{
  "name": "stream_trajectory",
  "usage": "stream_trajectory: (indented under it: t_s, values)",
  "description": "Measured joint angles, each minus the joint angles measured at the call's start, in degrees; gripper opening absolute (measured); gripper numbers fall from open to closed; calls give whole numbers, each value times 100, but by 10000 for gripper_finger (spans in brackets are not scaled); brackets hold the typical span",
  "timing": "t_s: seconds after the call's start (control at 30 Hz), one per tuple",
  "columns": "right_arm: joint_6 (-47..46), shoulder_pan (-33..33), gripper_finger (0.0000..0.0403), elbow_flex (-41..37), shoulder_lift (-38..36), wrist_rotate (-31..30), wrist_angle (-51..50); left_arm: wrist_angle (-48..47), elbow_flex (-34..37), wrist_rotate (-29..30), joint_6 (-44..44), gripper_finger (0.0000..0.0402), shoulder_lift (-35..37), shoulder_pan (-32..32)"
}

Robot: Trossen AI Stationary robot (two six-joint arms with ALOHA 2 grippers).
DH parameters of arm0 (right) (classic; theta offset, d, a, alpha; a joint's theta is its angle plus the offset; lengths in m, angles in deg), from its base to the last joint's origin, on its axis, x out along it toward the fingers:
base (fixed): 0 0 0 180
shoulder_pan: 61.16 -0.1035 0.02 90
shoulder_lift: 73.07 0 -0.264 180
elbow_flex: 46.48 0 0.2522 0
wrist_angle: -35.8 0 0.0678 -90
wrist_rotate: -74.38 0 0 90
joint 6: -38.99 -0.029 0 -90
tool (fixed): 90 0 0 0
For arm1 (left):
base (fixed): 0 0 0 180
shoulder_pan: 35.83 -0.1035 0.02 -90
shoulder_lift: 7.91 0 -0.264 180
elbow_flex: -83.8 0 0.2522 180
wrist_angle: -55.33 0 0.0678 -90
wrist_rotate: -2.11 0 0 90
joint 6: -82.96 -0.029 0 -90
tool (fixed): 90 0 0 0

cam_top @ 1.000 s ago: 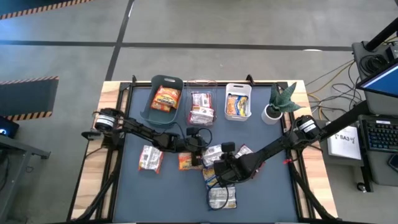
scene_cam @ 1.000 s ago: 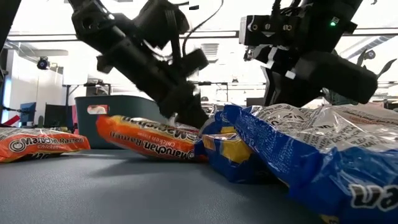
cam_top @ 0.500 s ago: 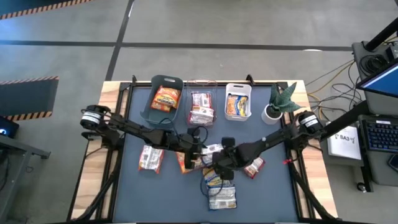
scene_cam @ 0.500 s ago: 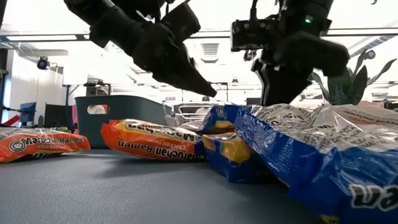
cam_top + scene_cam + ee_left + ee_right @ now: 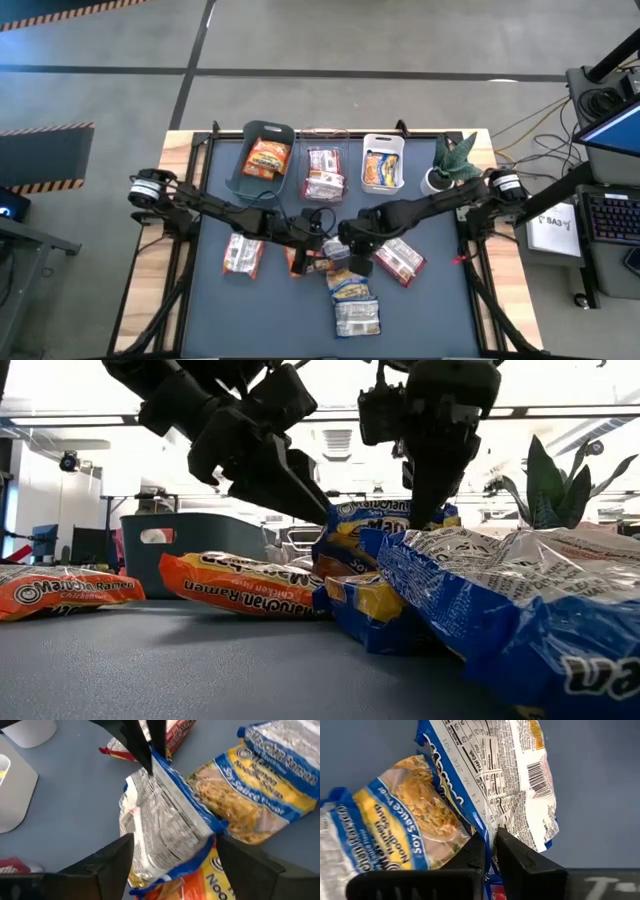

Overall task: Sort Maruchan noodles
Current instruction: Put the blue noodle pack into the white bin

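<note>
Blue-edged noodle packet (image 5: 510, 780) seemingly pinched by right end effector (image 5: 491, 851).

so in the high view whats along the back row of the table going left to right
teal bin holding an orange packet → clear bin holding red-and-white packets → white bin holding a yellow-and-blue packet → potted plant

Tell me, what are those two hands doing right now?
Right hand shut on blue-and-yellow noodle packet, lifting it mid-table. Left hand open around that packet. Orange packet and others lie close beneath.
</note>
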Motion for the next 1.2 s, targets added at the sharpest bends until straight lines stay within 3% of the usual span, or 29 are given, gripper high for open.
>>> stream_trajectory:
  t_s: [0.3, 0.67, 1.03, 1.2]
  values:
    - [-214, 396, 25, 2, 0, 579, 58, 293, 11, 60, -54, 285, -126, -12]
    - [-321, 406, 34, 0, 4, 507, 295, 525, 11, 272, 163, 244, -432, -71]
    - [-308, 440, 132, 0, -61, 464, 295, 586, 9, 325, 722, 133, -438, -219]
    - [-184, 443, 178, 0, -256, 372, 287, 606, -2, 315, 1109, 115, -423, -251]
